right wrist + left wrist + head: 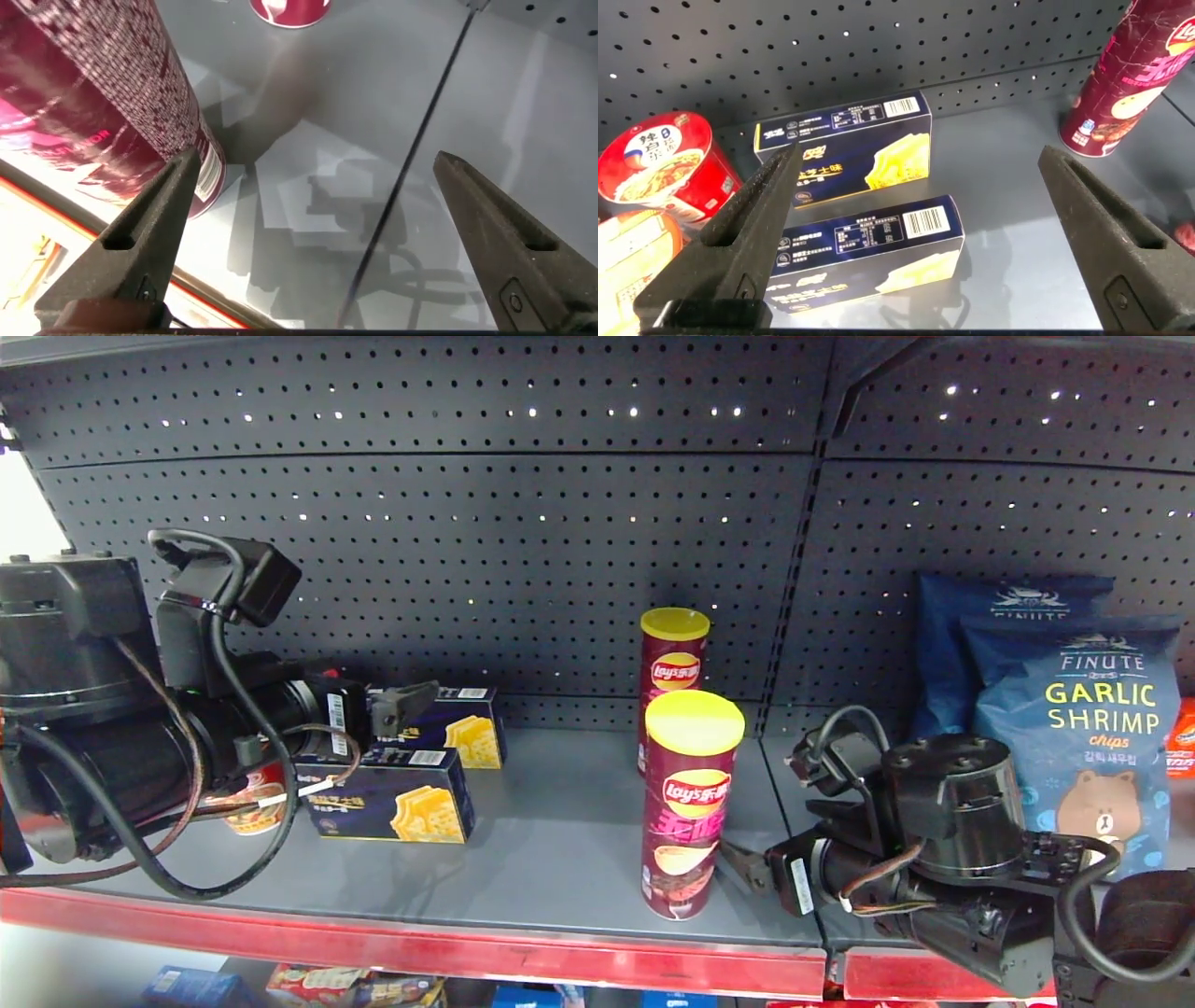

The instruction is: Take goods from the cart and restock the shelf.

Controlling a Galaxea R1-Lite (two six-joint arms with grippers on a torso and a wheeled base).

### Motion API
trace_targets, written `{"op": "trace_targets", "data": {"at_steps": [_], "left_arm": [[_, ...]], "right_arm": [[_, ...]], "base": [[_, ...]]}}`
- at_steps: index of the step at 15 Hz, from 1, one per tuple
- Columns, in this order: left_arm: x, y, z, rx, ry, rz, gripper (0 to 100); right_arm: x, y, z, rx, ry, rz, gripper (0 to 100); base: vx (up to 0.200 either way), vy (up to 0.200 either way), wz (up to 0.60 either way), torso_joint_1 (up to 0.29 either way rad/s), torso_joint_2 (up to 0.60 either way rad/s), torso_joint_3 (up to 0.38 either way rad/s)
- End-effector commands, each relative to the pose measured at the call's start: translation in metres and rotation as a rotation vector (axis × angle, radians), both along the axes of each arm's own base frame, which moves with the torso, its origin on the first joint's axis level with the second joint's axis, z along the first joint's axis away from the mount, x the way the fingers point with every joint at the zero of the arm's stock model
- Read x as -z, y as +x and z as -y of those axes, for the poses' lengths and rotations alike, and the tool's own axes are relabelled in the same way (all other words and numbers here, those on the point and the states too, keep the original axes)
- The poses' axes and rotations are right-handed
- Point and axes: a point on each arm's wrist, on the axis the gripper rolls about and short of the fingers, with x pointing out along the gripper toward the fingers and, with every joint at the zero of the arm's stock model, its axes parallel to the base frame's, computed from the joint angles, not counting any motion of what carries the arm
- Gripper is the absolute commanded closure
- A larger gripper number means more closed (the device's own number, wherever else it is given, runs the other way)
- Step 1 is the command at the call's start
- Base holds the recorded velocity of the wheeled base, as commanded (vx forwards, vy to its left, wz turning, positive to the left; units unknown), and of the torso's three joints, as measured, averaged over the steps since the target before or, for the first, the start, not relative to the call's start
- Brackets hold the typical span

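Chip cans stand one behind the other mid-shelf: the front chip can [691, 803] is upright near the shelf's [560, 840] red front edge, the rear chip can [673, 663] close to the pegboard back. The right gripper [318, 168] sits low just beside the front can's base, fingers spread wide and holding nothing. The left gripper [920, 159] hovers over two dark cracker boxes [868, 247], also spread and empty, with a red noodle cup [659, 168] beside them. Blue garlic shrimp chip bags [1083, 728] lean at the far right.

To my eye the front can is the worry. It is tall and narrow, and it sits close to the edge. A sideways swing of the right arm could clip its base, rolling it off the shelf or knocking it into the rear can. On the left, a careless drop of those open fingers could shove a box askew or against the noodle cup.
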Motion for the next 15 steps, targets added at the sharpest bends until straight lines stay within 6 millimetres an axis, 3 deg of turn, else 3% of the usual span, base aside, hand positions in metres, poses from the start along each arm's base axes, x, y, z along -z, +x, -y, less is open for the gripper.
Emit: {"op": "trace_targets", "data": {"at_steps": [1, 7, 12, 15], "left_arm": [[0.001, 0.000, 0.000, 0.000, 0.001, -0.003, 0], [0.004, 0.000, 0.000, 0.000, 0.003, -0.011, 0], [0.000, 0.000, -0.002, -0.009, -0.006, 0.018, 0], [0.003, -0.009, -0.016, -0.054, -0.006, 0.015, 0]], "right_arm": [[0.001, 0.001, -0.003, -0.007, -0.001, -0.002, 0], [0.001, 0.000, -0.002, 0.000, -0.002, -0.001, 0], [-0.003, -0.004, 0.019, 0.051, 0.002, 0.007, 0], [-0.021, 0.004, 0.029, 0.103, 0.054, 0.074, 0]], "base": [[0.000, 0.000, 0.00, 0.000, 0.00, 0.000], [0.000, 0.000, 0.00, 0.000, 0.00, 0.000], [0.000, 0.000, 0.00, 0.000, 0.00, 0.000], [0.000, 0.000, 0.00, 0.000, 0.00, 0.000]]}}
